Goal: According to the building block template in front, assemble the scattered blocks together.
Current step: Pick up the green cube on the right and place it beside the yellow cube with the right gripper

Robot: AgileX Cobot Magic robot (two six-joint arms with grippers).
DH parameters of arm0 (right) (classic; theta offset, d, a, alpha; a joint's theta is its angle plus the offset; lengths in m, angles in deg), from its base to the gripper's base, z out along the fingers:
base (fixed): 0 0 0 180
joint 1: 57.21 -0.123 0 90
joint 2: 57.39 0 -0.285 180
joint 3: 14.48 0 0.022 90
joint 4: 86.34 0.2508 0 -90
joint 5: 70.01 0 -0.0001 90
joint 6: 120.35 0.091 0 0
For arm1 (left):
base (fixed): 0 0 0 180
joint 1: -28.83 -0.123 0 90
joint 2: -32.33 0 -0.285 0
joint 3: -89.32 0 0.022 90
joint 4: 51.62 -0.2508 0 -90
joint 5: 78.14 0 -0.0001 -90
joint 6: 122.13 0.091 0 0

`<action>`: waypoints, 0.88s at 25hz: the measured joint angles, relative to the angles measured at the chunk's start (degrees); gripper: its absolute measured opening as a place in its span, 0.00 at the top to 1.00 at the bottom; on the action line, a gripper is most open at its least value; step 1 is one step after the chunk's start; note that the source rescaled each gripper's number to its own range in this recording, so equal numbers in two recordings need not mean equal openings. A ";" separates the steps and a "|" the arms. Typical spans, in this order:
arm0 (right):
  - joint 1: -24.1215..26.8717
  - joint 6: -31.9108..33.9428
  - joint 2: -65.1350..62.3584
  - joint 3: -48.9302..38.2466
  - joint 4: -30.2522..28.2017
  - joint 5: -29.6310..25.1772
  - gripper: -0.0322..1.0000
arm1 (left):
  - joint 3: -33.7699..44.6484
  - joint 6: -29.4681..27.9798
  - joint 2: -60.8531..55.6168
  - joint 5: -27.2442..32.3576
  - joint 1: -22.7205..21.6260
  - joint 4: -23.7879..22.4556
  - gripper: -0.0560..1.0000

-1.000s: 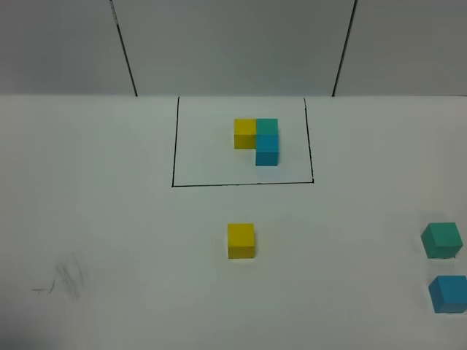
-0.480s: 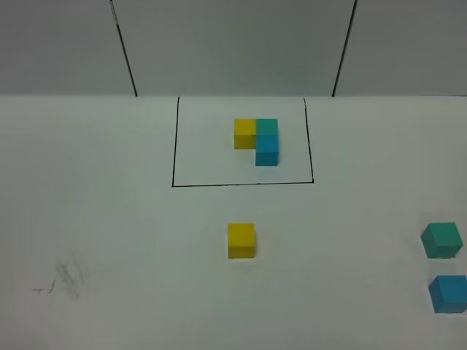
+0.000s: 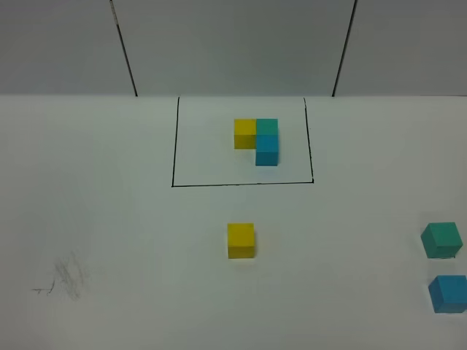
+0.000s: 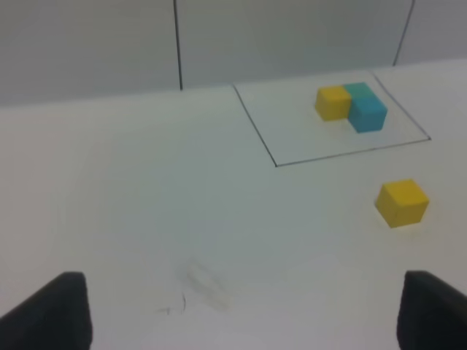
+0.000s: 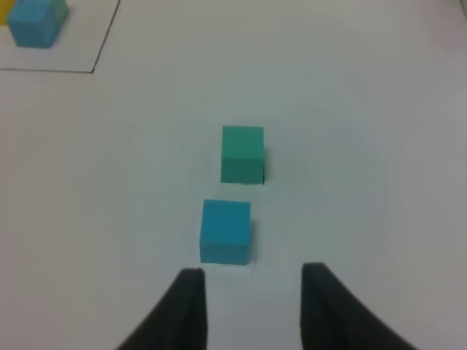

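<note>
The template is a joined yellow, teal-green and blue trio inside a black-outlined rectangle at the table's back; it also shows in the left wrist view. A loose yellow cube sits in front of the rectangle, also in the left wrist view. A loose teal-green cube and a sky-blue cube sit at the far right. My right gripper is open just behind the blue cube, with the teal cube beyond. My left gripper is open and empty, far from the cubes.
The white table has a grey pencil smudge at front left. Grey wall panels stand behind the table. No arm shows in the high view.
</note>
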 joint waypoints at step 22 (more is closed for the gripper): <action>0.00 0.05 0.00 0.00 0.00 0.00 0.97 | 8.94 -4.31 -0.06 1.92 -2.42 0.92 0.41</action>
